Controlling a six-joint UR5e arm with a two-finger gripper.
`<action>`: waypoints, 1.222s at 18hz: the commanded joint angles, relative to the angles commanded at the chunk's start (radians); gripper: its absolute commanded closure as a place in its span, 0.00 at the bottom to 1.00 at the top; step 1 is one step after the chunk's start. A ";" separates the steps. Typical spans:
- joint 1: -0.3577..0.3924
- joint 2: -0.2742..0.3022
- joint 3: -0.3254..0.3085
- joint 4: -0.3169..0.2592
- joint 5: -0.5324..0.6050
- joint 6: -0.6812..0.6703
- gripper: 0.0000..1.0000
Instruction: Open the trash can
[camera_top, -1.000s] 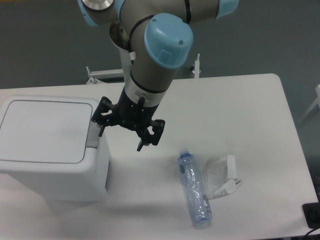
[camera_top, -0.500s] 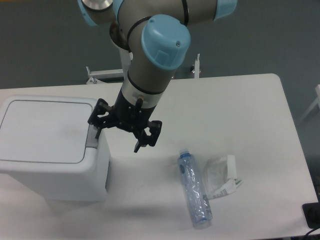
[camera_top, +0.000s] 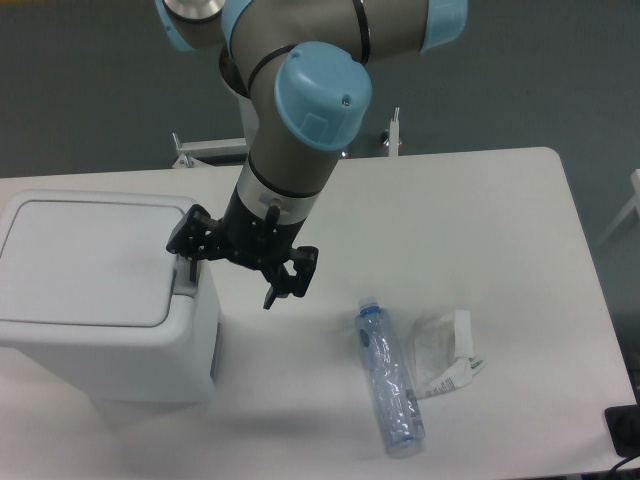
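Camera view: gripper (camera_top: 232, 269) positioned at the right edge of the closed trash can (camera_top: 105, 300).

Trash can sits at the table's (camera_top: 480, 220) 9 o'clock side, lid (camera_top: 85, 262) flat and shut. Grey button tab (camera_top: 185, 282) lies on the bin's right rim, at 3 o'clock from the lid. Jaws stand wide apart and hold nothing; one finger (camera_top: 188, 237) is over the tab area, the other finger (camera_top: 285, 282) hangs over bare tabletop to the right. Contact between finger and tab cannot be confirmed. Clear plastic bottle (camera_top: 390, 378) lies on its side at 5 o'clock from the gripper, well apart from it. Crumpled wrapper (camera_top: 445, 352) lies just beside the bottle, at its 3 o'clock.
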 joint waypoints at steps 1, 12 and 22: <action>0.000 0.000 0.000 0.000 0.000 0.000 0.00; 0.011 0.011 0.012 0.026 0.000 0.005 0.00; 0.193 0.011 -0.005 0.063 0.046 0.141 0.00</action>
